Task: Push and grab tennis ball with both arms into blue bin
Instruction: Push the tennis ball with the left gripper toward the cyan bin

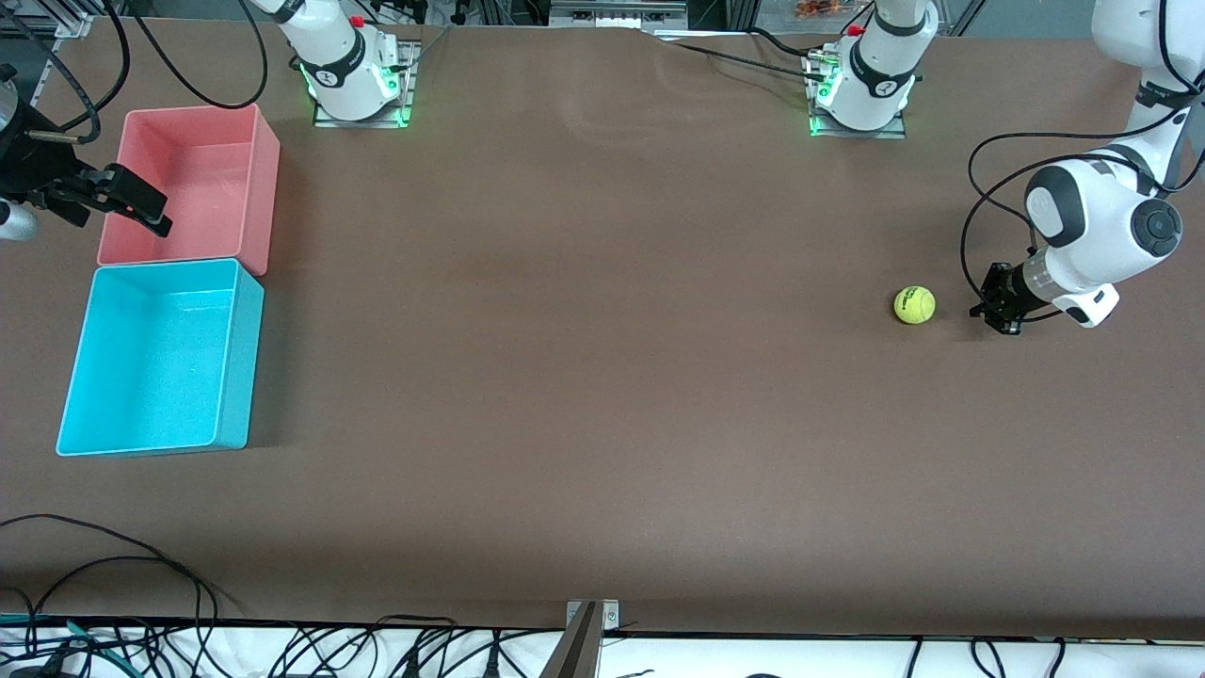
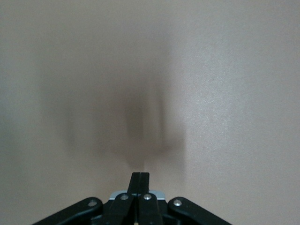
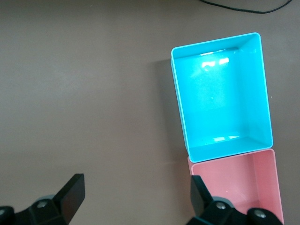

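The tennis ball (image 1: 914,304) lies on the brown table toward the left arm's end. My left gripper (image 1: 996,309) is shut and empty, low over the table just beside the ball on the side away from the bins; a small gap shows between them. In the left wrist view its closed fingertips (image 2: 139,175) point at bare table, and the ball is out of that view. The blue bin (image 1: 151,358) stands empty at the right arm's end. My right gripper (image 1: 149,209) is open and empty, up over the pink bin's edge. The right wrist view shows the open gripper (image 3: 136,183) and the blue bin (image 3: 220,98).
A pink bin (image 1: 188,179) stands empty against the blue bin, farther from the front camera; it also shows in the right wrist view (image 3: 239,183). A wide stretch of bare table lies between ball and bins. Cables lie along the table's front edge.
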{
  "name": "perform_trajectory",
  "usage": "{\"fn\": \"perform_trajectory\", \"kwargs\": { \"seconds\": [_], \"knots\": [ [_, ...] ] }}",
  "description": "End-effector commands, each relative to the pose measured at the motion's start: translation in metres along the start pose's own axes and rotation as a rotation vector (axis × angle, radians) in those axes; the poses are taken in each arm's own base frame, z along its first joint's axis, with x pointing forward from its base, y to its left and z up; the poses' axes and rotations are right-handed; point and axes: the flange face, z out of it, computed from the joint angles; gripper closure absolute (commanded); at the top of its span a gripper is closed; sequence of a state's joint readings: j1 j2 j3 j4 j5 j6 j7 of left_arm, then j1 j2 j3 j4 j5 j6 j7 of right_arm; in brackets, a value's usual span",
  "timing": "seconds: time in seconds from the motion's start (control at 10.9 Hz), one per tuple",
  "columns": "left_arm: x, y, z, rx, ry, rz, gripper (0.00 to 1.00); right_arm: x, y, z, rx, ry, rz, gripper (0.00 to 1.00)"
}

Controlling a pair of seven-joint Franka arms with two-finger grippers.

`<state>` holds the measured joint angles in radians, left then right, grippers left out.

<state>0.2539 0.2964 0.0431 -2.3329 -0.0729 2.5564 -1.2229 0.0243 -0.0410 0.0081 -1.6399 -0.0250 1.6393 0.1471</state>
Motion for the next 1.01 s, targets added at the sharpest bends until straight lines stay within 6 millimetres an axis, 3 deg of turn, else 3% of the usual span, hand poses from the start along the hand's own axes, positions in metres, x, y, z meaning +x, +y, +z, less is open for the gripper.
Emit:
{"fn": "perform_trajectory", "kwargs": {
  "seconds": [0.0,0.64,0.73,0.92],
  "knots": [
    [-0.009,-0.003,0.004,-0.014,-0.002,-0.042,1.0,0.003,0.002,-0.004,-0.016,-0.005,-0.003,0.0],
    [-0.012,-0.019,0.021,0.004,-0.001,-0.024,1.0,0.005,0.005,-0.003,-0.018,0.0,0.004,0.0],
    [-0.015,-0.022,0.023,0.003,0.0,-0.033,1.0,0.005,0.005,-0.003,-0.018,0.003,0.004,0.0],
    [-0.042,-0.026,0.034,0.0,-0.007,-0.042,1.0,0.005,0.007,-0.003,-0.018,0.002,0.007,0.0]
  ]
}}
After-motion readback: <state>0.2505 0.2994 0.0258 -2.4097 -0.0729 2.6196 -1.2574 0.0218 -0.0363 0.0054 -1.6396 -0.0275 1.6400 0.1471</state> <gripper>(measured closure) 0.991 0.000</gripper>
